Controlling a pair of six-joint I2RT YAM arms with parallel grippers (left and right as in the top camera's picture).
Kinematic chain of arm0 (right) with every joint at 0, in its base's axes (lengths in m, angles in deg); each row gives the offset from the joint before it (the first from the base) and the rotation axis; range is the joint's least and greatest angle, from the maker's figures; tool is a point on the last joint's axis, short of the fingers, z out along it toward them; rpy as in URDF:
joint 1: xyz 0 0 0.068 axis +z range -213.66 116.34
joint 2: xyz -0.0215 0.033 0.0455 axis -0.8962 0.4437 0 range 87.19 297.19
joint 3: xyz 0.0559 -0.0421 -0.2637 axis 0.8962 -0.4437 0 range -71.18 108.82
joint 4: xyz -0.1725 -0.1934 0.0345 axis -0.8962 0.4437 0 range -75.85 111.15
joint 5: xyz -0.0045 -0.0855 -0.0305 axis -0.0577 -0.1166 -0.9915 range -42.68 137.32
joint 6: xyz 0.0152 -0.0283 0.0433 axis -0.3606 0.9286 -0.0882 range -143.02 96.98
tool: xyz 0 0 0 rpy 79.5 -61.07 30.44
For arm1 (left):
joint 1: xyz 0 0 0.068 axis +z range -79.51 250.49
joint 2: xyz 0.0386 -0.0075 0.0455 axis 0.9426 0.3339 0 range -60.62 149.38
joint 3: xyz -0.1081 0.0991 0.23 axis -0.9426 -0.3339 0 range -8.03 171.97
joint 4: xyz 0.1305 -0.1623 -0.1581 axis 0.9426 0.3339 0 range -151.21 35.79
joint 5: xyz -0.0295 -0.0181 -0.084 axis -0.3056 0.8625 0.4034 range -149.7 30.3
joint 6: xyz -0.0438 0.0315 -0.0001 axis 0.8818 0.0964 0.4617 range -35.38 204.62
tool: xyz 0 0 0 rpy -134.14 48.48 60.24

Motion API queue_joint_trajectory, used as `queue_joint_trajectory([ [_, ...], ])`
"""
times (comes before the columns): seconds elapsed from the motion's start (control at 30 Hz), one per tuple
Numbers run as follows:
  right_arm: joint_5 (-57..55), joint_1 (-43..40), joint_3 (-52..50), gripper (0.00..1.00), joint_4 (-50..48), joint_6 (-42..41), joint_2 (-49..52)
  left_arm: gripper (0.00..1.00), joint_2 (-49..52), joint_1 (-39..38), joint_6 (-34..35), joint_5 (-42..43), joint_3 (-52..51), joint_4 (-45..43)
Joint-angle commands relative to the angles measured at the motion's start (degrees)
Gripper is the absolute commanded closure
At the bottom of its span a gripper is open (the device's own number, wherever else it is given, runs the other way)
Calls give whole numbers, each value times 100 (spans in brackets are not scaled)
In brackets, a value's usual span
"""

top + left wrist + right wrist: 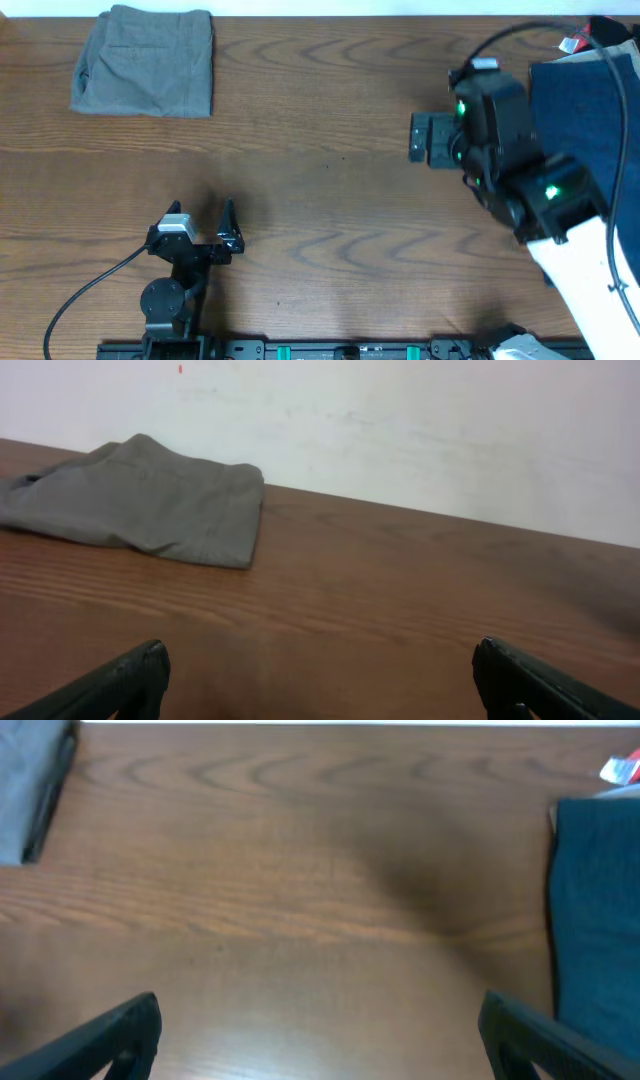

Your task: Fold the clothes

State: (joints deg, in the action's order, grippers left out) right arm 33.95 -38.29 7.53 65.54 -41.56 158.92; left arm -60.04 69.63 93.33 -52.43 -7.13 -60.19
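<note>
Folded grey-khaki shorts (145, 62) lie at the table's far left corner; they also show in the left wrist view (140, 500) and at the left edge of the right wrist view (30, 780). Navy blue shorts (590, 120) lie at the right side, partly hidden under my right arm, and show in the right wrist view (598, 910). A red piece (580, 40) peeks out at the far right corner. My left gripper (200, 225) is open and empty near the front left (320, 675). My right gripper (418, 138) is open and empty over bare wood (320, 1030), left of the navy shorts.
The wooden table (320, 200) spans the view, with a white wall behind its far edge (400, 430). A rail with the arm bases runs along the front edge (300, 350). A cable (90, 290) trails from the left arm.
</note>
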Motion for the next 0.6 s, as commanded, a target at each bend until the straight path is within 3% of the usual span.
queue_joint_trajectory([
  [0.0, -116, -70, -1036, 1, -645, 76, -505, 2, -35, -20, -101, 79, -68, 234],
  [0.37, 533, -678, -5141, 1, -3613, -295, -3154, 2, -35, -20, -101, 79, -68, 234],
  [0.57, 680, -1187, -6629, 1, -4315, -693, -4712, 2, -35, -20, -101, 79, -68, 234],
])
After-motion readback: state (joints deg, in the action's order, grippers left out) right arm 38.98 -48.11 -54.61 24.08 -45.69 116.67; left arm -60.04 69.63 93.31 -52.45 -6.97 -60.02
